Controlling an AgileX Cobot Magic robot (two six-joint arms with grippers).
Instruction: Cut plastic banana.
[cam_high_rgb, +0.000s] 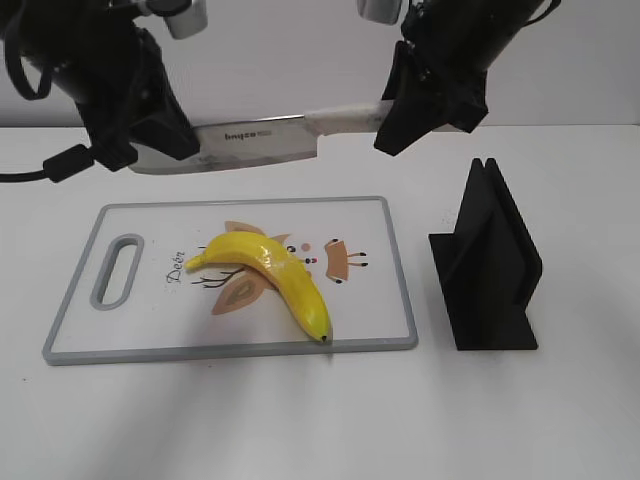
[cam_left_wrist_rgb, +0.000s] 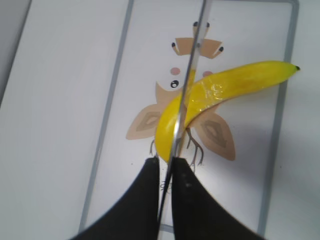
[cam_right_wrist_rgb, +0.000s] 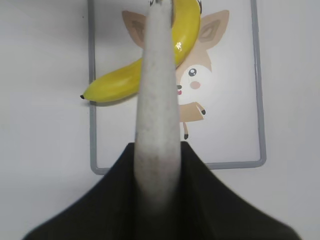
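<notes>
The knife (cam_high_rgb: 262, 140) is held by both end effectors, right (cam_high_rgb: 400, 118) on the handle, left (cam_high_rgb: 178, 140) on the blade tip; it should be lowered level across the plastic banana (cam_high_rgb: 270, 272) mid-length.

Above the cutting board (cam_high_rgb: 395, 270) — a knife (cam_high_rgb: 250, 140) spans crosswise, held at both ends by left gripper (cam_high_rgb: 165, 135) and right gripper (cam_high_rgb: 400, 125). Open air between blade and plastic banana (cam_high_rgb: 275, 270). Right of board — upright black knife stand (cam_high_rgb: 490, 265) blocks.
</notes>
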